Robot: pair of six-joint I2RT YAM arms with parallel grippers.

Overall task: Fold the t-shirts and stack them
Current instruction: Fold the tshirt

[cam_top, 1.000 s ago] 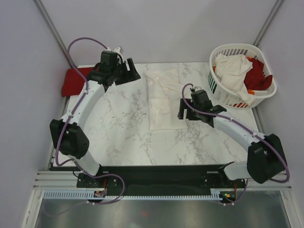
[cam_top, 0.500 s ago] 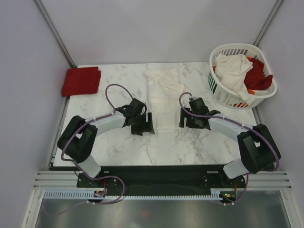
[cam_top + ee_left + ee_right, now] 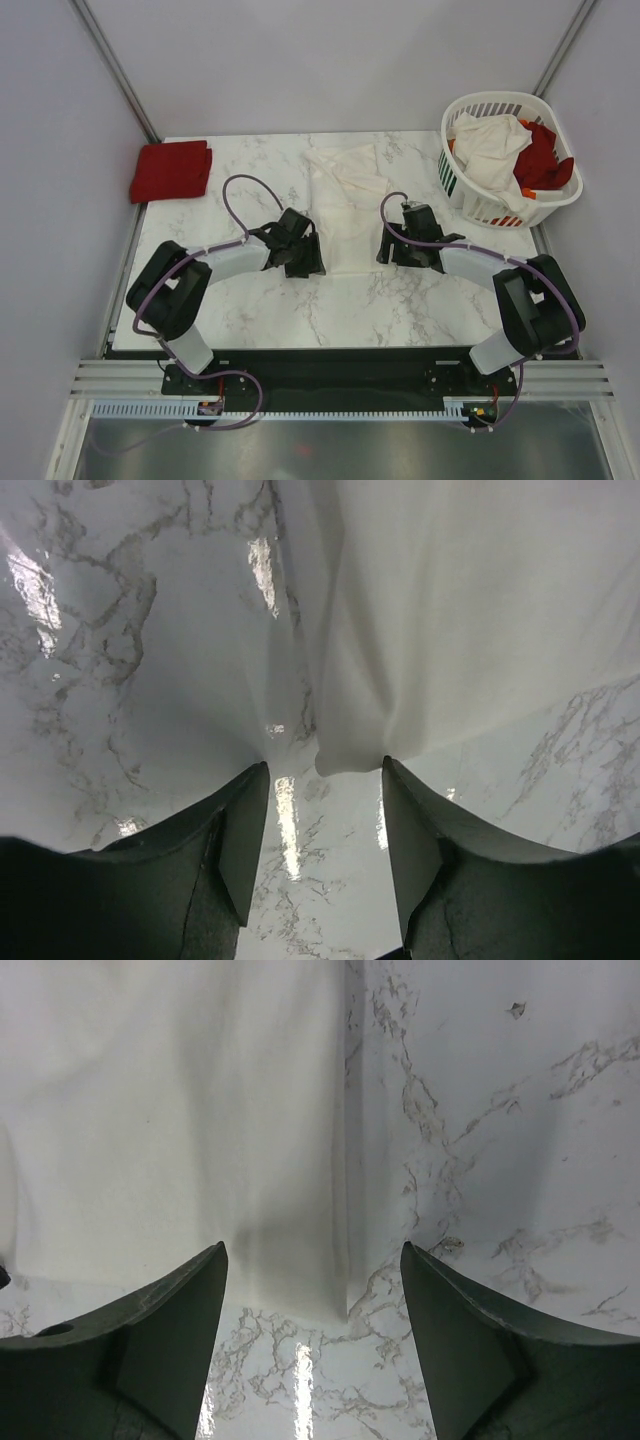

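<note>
**Overhead view.** A cream-white t-shirt (image 3: 345, 205) is seen laid lengthwise on the middle of the marble table (image 3: 250, 310), with its near hem toward the arms. The left gripper (image 3: 310, 262) is placed at the near left corner of this shirt and the right gripper (image 3: 388, 252) at the near right corner. The jaw gaps cannot be judged from this height. A folded red t-shirt (image 3: 171, 171) is noted on the far left corner of the table, well apart from the rest. A white slatted basket (image 3: 468, 203) stands at the far right edge and holds a heap of shirts (image 3: 493, 145), cream-white and red.

**Left wrist view.** The jaws are found apart, with nothing clamped. The hem corner lies on the marble just ahead of the gap between the fingertips (image 3: 245, 812). Creases running away from that corner are shown here, not overhead.

**Right wrist view.** The jaws are found set wide. The other hem corner lies flat between the two fingers (image 3: 190, 1312), ungripped. Contact between fingertips and table cannot be determined.
</note>
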